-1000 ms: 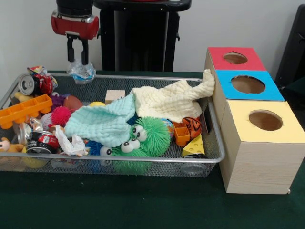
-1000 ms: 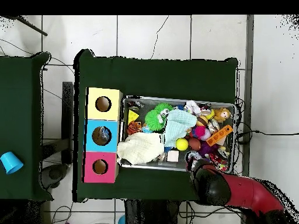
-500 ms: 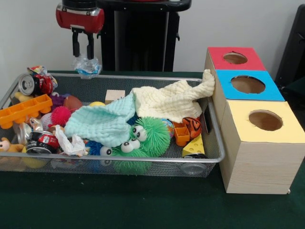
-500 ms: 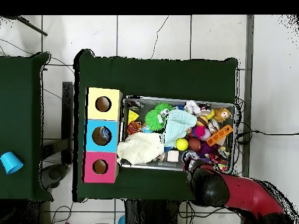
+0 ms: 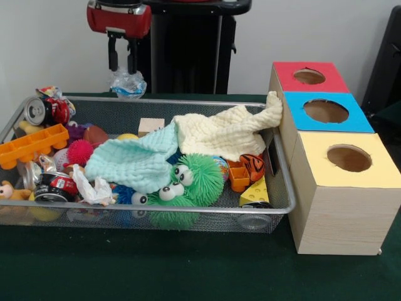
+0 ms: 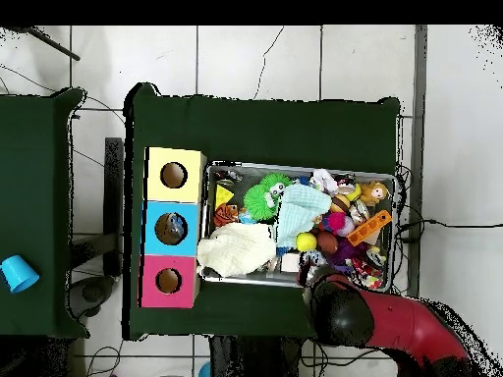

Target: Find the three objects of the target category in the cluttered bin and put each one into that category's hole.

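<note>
You see the tool (image 5: 123, 61) raised above the far rim of the wire bin (image 5: 188, 103), toward its left end in the front view. Its two dark fingers (image 5: 113, 58) stand partly open, pinching the top of a crumpled clear plastic wrapper (image 5: 128, 84), which hangs free just over the rim, touching nothing below.

Overhead, the red arm (image 6: 393, 324) covers the bin's bottom edge, and the wrapper is hidden there.

Inside the bin: the cream cloth (image 5: 225, 133) is draped up against the right end, the mint cloth (image 5: 135, 160) lies at centre, and the green fuzzy toy (image 5: 194, 179) sits at the near wall. An orange block tray (image 5: 31, 145) and a can (image 5: 36, 111) lie at the left end.

The wooden box (image 5: 341, 207) stands just beside the bin's right end, with its red hole (image 5: 309, 76) farthest, blue hole (image 5: 326, 111) in the middle and yellow hole (image 5: 349, 158) nearest.
</note>
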### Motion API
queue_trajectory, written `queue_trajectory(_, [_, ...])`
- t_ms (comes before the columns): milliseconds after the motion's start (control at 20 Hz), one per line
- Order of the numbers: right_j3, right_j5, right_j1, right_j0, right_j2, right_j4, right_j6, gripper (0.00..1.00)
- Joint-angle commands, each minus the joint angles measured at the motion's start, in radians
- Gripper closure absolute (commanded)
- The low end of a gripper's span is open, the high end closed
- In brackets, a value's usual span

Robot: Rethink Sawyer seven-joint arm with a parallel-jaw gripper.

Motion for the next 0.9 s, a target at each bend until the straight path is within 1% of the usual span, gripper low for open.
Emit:
queue_trajectory(50, [0.036, 0.131, -0.022, 0.027, 0.07, 0.063, 0.013, 1.0])
queue_trajectory(700, [0.032, 0.139, -0.035, 0.088, 0.043, 0.097, 0.042, 1.0])
queue_trajectory(900, [0.035, 0.153, -0.051, 0.115, 0.037, 0.119, 0.057, 1.0])
